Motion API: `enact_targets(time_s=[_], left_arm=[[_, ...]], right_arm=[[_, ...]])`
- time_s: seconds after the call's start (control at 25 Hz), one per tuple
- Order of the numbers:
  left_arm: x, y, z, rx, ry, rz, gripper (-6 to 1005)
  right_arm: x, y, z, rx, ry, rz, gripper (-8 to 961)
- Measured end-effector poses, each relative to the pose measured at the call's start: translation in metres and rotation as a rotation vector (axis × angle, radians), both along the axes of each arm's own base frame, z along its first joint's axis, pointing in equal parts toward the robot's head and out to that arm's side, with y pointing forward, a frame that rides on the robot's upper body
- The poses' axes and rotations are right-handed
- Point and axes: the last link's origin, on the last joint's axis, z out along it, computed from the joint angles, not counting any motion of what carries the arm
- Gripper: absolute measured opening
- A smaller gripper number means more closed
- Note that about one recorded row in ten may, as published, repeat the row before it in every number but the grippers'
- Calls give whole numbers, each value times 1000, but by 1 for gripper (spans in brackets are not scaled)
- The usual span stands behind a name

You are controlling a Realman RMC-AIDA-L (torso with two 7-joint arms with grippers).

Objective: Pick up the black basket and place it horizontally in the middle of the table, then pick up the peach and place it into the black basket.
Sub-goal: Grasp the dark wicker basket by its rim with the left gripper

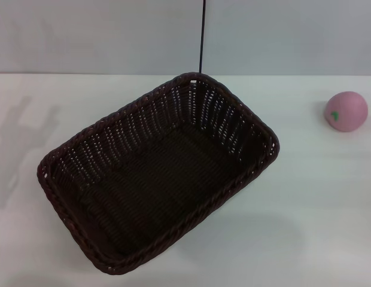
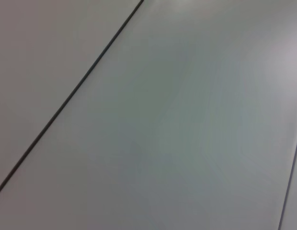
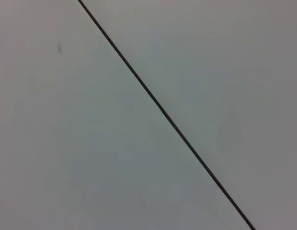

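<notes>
The black basket (image 1: 155, 173) is a large dark woven wicker basket. It lies on the white table (image 1: 317, 209) left of centre, turned diagonally, with its long axis running from near left to far right, and it is empty. The peach (image 1: 346, 111) is a small pink ball with a green leaf mark, resting on the table at the far right, well apart from the basket. Neither gripper shows in any view. Both wrist views show only plain grey panels crossed by a thin dark line.
A grey wall (image 1: 102, 36) with a thin dark vertical seam (image 1: 202, 36) stands behind the table's far edge. A faint shadow (image 1: 24, 137) falls on the table at the left.
</notes>
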Motion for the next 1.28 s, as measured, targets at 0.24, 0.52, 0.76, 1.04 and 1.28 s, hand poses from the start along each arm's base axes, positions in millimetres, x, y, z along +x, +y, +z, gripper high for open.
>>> enact_targets(time_s=[0.24,0.52,0.76,1.04,1.28], left_arm=[[1,2,1,-17,-10,-14,859],[15,19,12,-164,2,-119,857],[42,58,30,-541,49,-209,856],[75,84,43,-722,229,-223,854],[115,105,48,-877,543,-183,852]], right_arm=[[0,1,0,0,0,2,437],[-1,1,0,0,0,4,441],[-2,2,0,1,1,8,445],[-2,2,0,0,2,7,450],[-1,0,-1,-1,5,2,454]])
